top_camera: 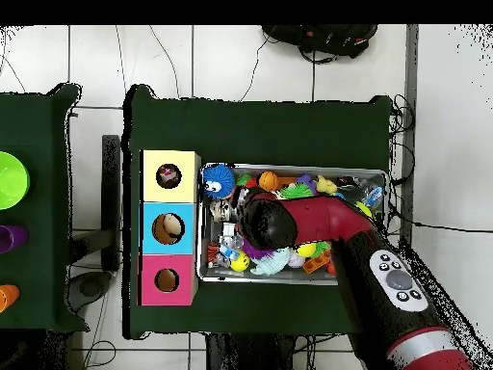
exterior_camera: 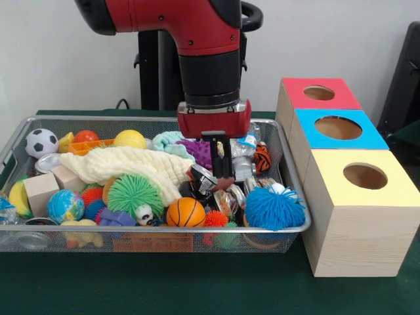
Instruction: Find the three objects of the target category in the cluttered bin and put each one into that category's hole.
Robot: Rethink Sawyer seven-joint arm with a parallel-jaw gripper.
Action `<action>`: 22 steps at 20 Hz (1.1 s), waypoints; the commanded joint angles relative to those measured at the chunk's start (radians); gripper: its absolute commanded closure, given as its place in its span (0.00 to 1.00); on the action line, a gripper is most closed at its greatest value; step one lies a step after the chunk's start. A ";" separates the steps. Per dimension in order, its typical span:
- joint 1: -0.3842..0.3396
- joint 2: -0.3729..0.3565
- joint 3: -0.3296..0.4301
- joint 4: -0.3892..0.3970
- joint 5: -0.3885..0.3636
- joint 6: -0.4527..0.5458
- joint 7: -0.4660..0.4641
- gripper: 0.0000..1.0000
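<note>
The silver wire-mesh bin (exterior_camera: 20, 131) is full of mixed toys; it also shows in the overhead view (top_camera: 380, 175). My gripper (exterior_camera: 223, 178) reaches straight down into its right half, with the tips sunk in the clutter. Shiny, clear-wrapped things seem to lie just in front of the tips, partly covered. Rope toys are not clear to see. The yellow-faced box (exterior_camera: 387, 190) with its round hole (exterior_camera: 365, 176) stands nearest the camera, right of the bin. From overhead, something mottled shows inside the yellow box's hole (top_camera: 169, 175), and the arm hides the gripper.
The blue-faced box (exterior_camera: 367, 139) and the red-faced box (exterior_camera: 295, 92) stand behind the yellow one. In the bin lie a cream cloth (exterior_camera: 131, 164), a green spiky ball (exterior_camera: 134, 193), a blue spiky ball (exterior_camera: 274, 209), a small basketball (exterior_camera: 186, 212), a football (exterior_camera: 41, 142) and wooden blocks (exterior_camera: 41, 190).
</note>
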 commanded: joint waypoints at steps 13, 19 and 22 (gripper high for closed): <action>-0.041 0.012 -0.020 0.123 -0.152 -0.094 -0.049 1.00; 0.006 0.158 -0.101 -0.041 -0.255 -0.143 -0.030 1.00; -0.013 0.194 -0.094 -0.082 -0.286 -0.152 -0.052 1.00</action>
